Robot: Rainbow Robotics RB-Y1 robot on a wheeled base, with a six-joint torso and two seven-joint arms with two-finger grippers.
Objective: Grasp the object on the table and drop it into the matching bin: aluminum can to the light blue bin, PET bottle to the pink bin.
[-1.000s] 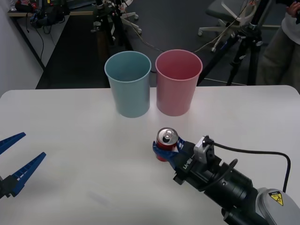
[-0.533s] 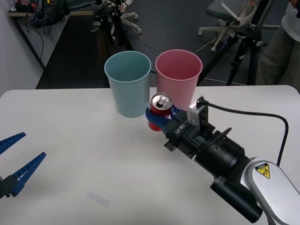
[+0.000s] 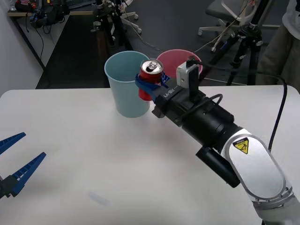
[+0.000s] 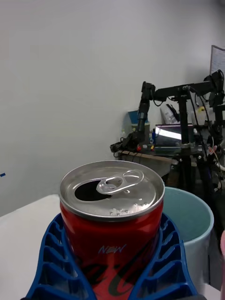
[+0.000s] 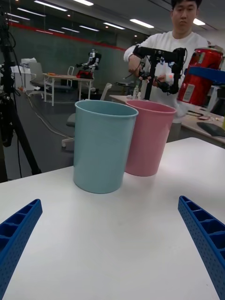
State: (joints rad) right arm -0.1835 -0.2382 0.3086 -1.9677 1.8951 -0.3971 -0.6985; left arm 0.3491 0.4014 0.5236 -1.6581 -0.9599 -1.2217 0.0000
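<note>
My right gripper (image 3: 149,84) is clamped on the red can (image 3: 150,79), its blue ribbed fingers (image 4: 161,262) pressed against both sides of the can body. I hold the can upright, silver top and pull tab facing up, lifted well clear of the white desk (image 3: 70,140). In the front view it sits in front of the rim of the light blue bin (image 3: 125,89), at that rim's right side, close to where the blue bin meets the pink bin (image 3: 176,58). My right arm reaches in from the lower right of the desk and covers much of the pink bin. From my right wrist, the can (image 4: 112,215) is close up between my fingers, and the open mouth of the light blue bin (image 4: 194,225) lies just beyond and below it.

My left gripper (image 3: 16,164) is held level, well raised, at the left edge of the desk, fingers spread wide and holding nothing. From that wrist both bins stand side by side on the desk, blue (image 5: 103,145) beside pink (image 5: 147,138), apparently touching, with the can (image 5: 199,75) held high off to one side.
</note>
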